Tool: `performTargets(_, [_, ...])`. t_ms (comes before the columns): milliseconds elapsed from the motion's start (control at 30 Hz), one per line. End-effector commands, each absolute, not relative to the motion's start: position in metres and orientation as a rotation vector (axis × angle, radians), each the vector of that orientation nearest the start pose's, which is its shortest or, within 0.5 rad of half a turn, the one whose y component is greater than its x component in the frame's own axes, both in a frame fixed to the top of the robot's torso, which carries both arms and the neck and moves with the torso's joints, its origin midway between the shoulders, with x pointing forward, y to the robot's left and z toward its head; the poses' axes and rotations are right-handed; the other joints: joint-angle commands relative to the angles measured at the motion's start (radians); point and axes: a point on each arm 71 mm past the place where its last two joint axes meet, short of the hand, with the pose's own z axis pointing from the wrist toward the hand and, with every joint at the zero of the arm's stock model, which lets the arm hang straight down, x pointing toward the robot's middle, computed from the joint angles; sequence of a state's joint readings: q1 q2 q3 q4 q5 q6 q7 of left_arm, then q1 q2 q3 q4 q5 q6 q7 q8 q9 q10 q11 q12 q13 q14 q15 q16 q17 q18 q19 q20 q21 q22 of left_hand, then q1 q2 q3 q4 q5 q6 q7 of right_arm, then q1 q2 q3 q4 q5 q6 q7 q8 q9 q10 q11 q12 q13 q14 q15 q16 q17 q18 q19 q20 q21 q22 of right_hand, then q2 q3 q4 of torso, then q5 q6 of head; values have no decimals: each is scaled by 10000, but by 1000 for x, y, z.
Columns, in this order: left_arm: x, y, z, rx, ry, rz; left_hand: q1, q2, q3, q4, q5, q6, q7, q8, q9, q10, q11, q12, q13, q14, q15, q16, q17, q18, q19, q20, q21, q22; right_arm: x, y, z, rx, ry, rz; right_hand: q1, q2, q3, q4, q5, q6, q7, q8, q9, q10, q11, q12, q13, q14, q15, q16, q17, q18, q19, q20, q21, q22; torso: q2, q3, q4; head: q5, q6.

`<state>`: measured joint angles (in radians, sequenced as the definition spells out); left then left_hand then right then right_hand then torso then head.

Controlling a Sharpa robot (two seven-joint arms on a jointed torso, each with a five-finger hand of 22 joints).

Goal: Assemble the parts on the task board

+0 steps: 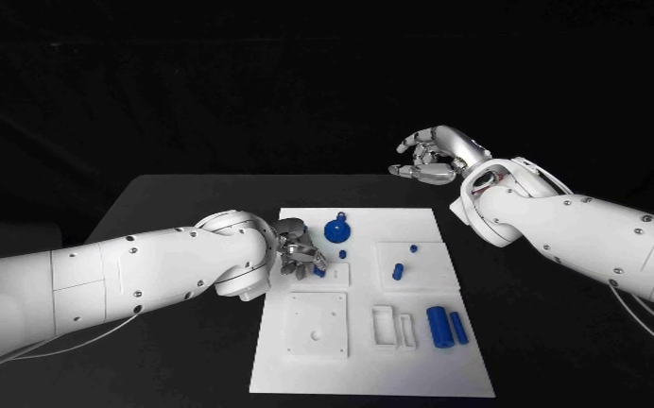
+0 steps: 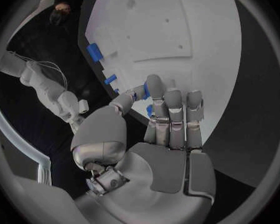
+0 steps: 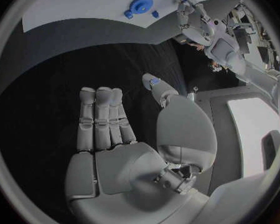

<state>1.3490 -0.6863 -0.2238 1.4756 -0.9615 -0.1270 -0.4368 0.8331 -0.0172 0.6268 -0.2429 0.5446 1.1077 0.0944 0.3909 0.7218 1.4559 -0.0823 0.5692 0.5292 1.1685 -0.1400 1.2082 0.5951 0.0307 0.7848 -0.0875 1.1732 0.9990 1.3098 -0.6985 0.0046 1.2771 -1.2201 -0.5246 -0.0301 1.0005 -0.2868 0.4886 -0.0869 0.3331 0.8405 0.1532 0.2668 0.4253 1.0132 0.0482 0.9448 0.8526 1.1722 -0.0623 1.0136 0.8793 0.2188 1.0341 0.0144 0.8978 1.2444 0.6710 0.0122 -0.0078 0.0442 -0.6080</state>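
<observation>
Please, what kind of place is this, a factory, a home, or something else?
Probably a robotics lab or test bench. A black table carries a white task board with small blue parts, and the surroundings are dark, like a recording setup.

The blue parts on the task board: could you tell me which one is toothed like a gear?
The round blue gear near the board's far edge; the others are plain pegs and cylinders.

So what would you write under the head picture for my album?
Left silver hand pinches a small blue part over the white task board; right hand hovers open.
</observation>
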Motion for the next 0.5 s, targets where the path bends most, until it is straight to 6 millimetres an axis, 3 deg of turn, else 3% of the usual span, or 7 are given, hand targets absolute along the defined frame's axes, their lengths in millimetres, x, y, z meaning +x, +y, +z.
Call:
performTargets(33, [491, 155, -210, -2140, 21466, -5641, 108, 37, 191, -124, -50, 1015, -834, 5, 11, -72, -69, 60, 11, 7, -114, 55, -13, 121, 52, -1408, 70, 16, 553, -207, -112, 1235, 13673, 7008, -27, 39, -30, 22, -61, -32, 65, 43, 16, -64, -17, 61, -15, -75, 8, -41, -13, 430, 34, 21, -51, 2, 2, -7, -3, -26, -4])
performTargets(167, [491, 154, -211, -2113, 21513, -5645, 111, 36, 194, -119, -56, 1014, -833, 2, 16, -76, -69, 65, 13, 5, -116, 57, -16, 121, 52, -1409, 70, 19, 553, -206, -112, 1229, 13686, 7016, -21, 42, -30, 23, -72, -32, 65, 44, 17, -67, -17, 64, -22, -76, 9, -41, -15, 430, 35, 20, -54, 2, 1, -5, -5, -36, 5])
performTargets(300, [491, 153, -212, -2102, 21552, -5638, 114, 34, 197, -115, -61, 1010, -832, -2, 21, -82, -68, 69, 15, 2, -117, 60, -19, 120, 51, -1410, 70, 23, 553, -206, -112, 1221, 13695, 7027, -11, 46, -29, 22, -84, -34, 65, 44, 17, -69, -17, 68, -30, -77, 9, -41, -18, 430, 37, 19, -59, 2, -1, 0, 1, -172, -9])
performTargets(500, [492, 154, -213, -1993, 21657, -5555, 121, 34, 202, -109, -76, 1003, -830, -10, 29, -94, -67, 75, 17, -5, -119, 63, -25, 119, 50, -1412, 71, 29, 553, -206, -112, 1219, 13710, 7025, 10, 52, -26, 20, -106, -36, 66, 45, 17, -76, -16, 75, -47, -81, 10, -42, -24, 430, 37, 17, -69, 3, -4, -2, -2, -160, -20])
